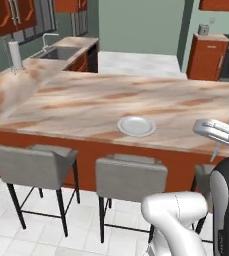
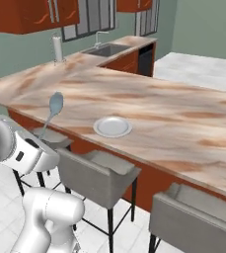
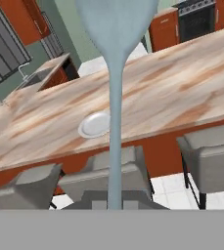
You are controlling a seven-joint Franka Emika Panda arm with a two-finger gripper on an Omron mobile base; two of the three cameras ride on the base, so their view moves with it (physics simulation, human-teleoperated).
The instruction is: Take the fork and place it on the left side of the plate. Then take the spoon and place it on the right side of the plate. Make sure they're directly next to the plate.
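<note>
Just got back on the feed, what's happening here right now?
The arm holds the spoon in its shut gripper, bowl pointing up, out in front of the counter and above the stools. The plate sits near the counter's front edge with nothing on it. The spoon is not yet down beside the plate. I can't see the fork on the counter next to the plate from these views.

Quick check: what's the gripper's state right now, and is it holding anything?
Gripper: shut on the spoon, held up off the counter.
</note>
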